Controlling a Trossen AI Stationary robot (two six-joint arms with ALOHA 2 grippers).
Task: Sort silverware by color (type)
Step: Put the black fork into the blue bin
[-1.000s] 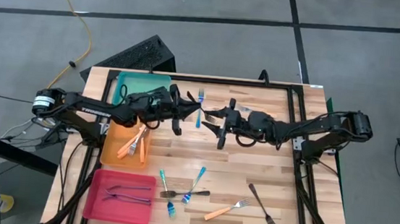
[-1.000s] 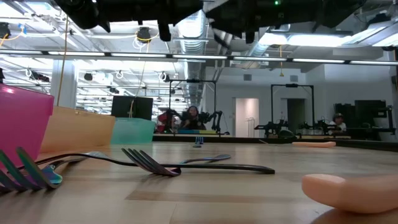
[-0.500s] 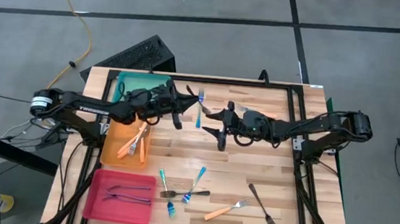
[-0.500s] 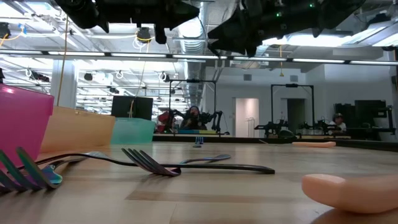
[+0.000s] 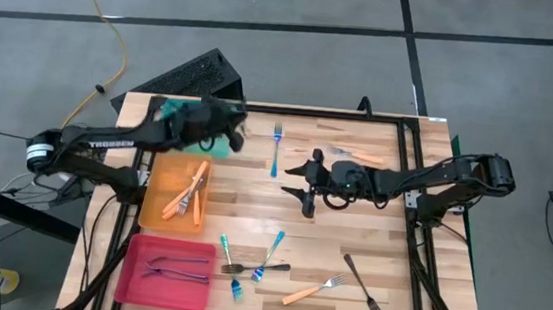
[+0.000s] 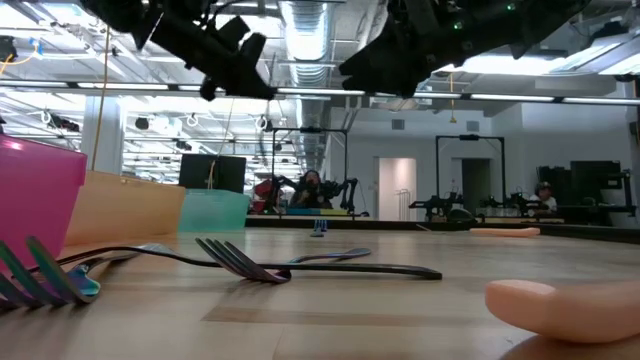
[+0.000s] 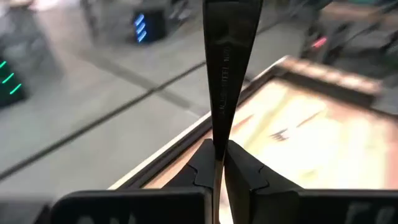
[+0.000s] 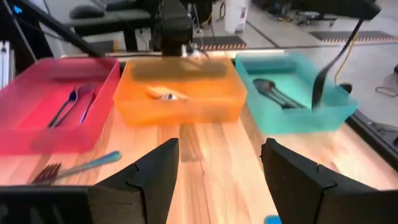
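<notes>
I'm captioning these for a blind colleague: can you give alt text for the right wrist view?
The right gripper, jaws open and empty, faces three trays in a row on the wooden table: pink tray, orange tray, teal tray. A dark fork hangs above the teal one.

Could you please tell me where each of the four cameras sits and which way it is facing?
High view: above the wooden table, looking straight down; both dark arms show.
Low view: at table-top height, looking level past a dark grey fork; arms overhead.
Left wrist view: on the left arm, looking along a dark utensil clamped in the left gripper.
Right wrist view: on the right arm, facing the pink tray, orange tray and teal tray between the right gripper's open fingers.
Shared: high and right wrist views both show the trays.
</notes>
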